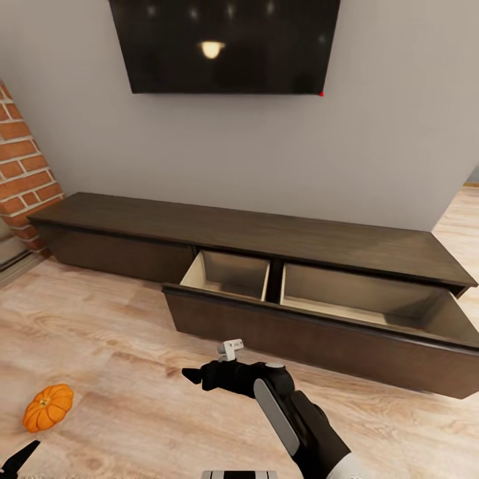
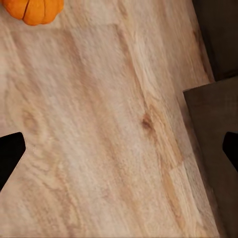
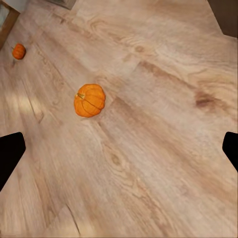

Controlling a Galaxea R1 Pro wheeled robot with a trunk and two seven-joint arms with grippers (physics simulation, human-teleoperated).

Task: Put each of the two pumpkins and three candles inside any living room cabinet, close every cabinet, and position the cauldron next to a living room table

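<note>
My right end effector (image 1: 193, 376) hangs over the floor (image 1: 133, 346) just in front of the cabinet (image 1: 253, 233), pointing toward my left, its fingers apart with nothing between them. My left end effector (image 1: 20, 456) shows at the bottom corner of the head view; its wrist view shows its fingertips (image 2: 10, 153) wide apart over bare planks.

The cabinet runs long along the wall under the TV (image 1: 226, 43). Its wide drawer (image 1: 319, 332) is pulled out, two pale compartments open to the top.

One pumpkin (image 1: 48, 407) lies on the floor to my left, near the left end effector and well apart from the drawer, standing upright so that its stem points up. In the right wrist view it sits ahead of the fingers, and a second pumpkin (image 3: 19, 51) lies farther off, too small to tell which way it points.
</note>
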